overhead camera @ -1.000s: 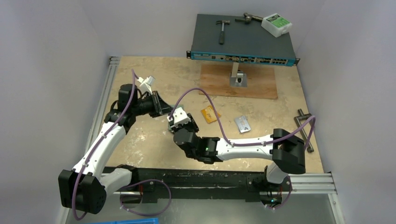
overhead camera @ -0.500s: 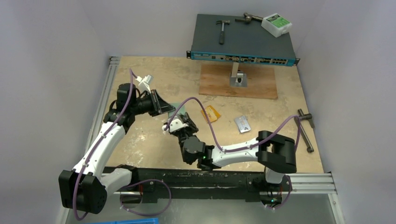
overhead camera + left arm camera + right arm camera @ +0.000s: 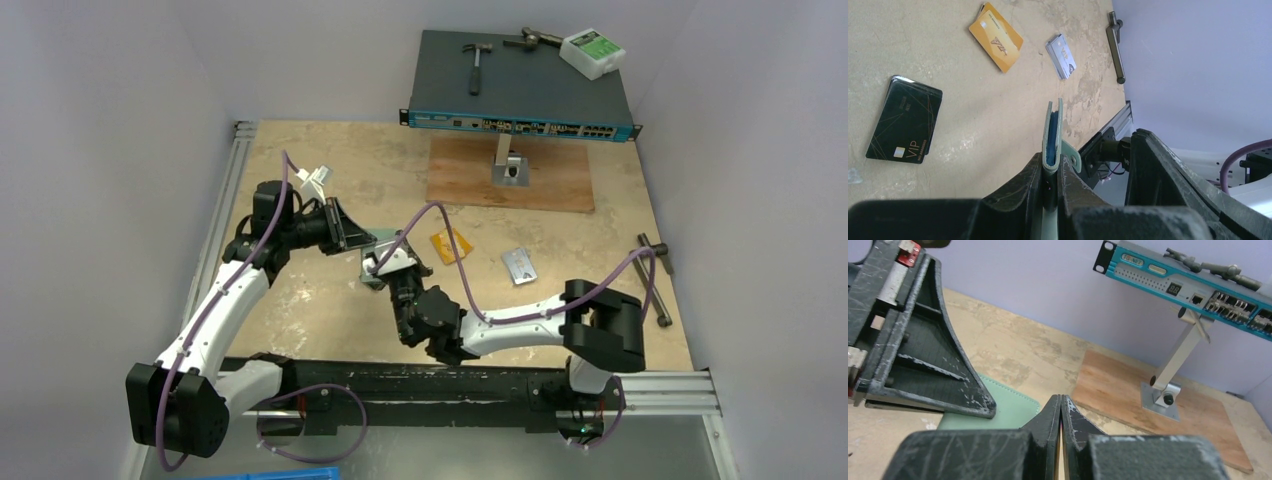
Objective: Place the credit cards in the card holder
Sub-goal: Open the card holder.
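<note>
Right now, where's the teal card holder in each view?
Top external: left of centre, card holder at the left gripper tip.
Left wrist: bottom centre, edge-on, clamped in its fingers.
Right wrist: lower left of centre, green panel.
Shared landmark: left gripper's black finger, in all three.

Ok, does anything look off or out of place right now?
Yes: the right gripper is shut by the holder with no card visible in it, while the orange card and silver card lie on the table. The left gripper pinches the holder on edge, nearly closed, leaving little gap for a card.
</note>
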Motion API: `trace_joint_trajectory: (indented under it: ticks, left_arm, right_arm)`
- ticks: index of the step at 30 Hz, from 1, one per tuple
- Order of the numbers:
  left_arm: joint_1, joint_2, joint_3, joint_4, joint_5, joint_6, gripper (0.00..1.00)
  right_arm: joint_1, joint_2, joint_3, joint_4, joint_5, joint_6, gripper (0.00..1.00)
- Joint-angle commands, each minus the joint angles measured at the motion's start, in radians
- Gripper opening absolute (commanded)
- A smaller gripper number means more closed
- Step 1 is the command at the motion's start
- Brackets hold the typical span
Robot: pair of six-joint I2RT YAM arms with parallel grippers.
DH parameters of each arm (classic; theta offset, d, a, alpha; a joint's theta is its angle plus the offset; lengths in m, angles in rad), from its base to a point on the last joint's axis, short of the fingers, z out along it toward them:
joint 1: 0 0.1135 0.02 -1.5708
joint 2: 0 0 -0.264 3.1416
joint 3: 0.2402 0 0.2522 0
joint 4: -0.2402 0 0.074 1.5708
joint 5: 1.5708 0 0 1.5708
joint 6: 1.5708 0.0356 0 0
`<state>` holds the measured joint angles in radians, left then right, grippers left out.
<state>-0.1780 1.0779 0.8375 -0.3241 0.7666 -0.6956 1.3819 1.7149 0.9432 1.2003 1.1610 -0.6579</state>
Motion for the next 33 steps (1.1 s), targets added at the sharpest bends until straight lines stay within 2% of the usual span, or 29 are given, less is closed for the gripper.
trace_joint_trajectory:
  ticks: [1, 6, 9, 10, 12, 13, 15, 18, 21, 26, 30, 33]
  left_arm:
    - [0.0, -0.016, 0.024, 0.008, 0.031, 0.013, 0.0]
    - [0.0, -0.016, 0.037, -0.006, 0.026, 0.032, 0.0]
    - [0.0, -0.012, 0.039, -0.005, 0.024, 0.041, 0.0]
    - [0.0, -0.01, 0.043, -0.008, 0.02, 0.046, 0.0]
    - [0.0, -0.004, 0.047, -0.012, 0.015, 0.052, 0.0]
    - [0.0, -0.003, 0.047, -0.012, 0.013, 0.054, 0.0]
    - [0.0, -0.003, 0.048, -0.012, 0.008, 0.057, 0.0]
    - [0.0, -0.006, 0.049, -0.016, 0.007, 0.068, 0.0]
    - [0.0, -0.01, 0.049, -0.016, 0.009, 0.074, 0.0]
    - [-0.001, -0.009, 0.053, -0.016, 0.011, 0.076, 0.0]
    - [0.0, -0.008, 0.058, -0.018, 0.014, 0.08, 0.0]
    - [0.0, -0.007, 0.058, -0.017, 0.018, 0.077, 0.0]
  right_arm:
    - [-0.032, -0.14, -0.032, -0.25, 0.01, 0.299, 0.0]
    - [-0.111, -0.308, -0.028, -0.808, -0.039, 0.781, 0.0]
    - [-0.136, -0.375, -0.043, -0.975, -0.084, 0.91, 0.0]
    - [-0.137, -0.396, -0.042, -1.013, -0.106, 0.941, 0.08]
    - [-0.136, -0.425, -0.028, -1.055, -0.175, 0.974, 0.37]
    - [-0.136, -0.434, -0.014, -1.071, -0.198, 0.981, 0.47]
    - [-0.136, -0.432, 0.024, -1.091, -0.266, 1.008, 0.58]
    - [-0.136, -0.403, 0.085, -1.12, -0.392, 1.04, 0.66]
    - [-0.136, -0.35, 0.146, -1.184, -0.47, 1.097, 0.68]
    - [-0.136, -0.296, 0.169, -1.182, -0.57, 1.144, 0.68]
    - [-0.137, -0.277, 0.165, -1.196, -0.59, 1.161, 0.63]
    - [-0.141, -0.271, 0.152, -1.224, -0.582, 1.186, 0.54]
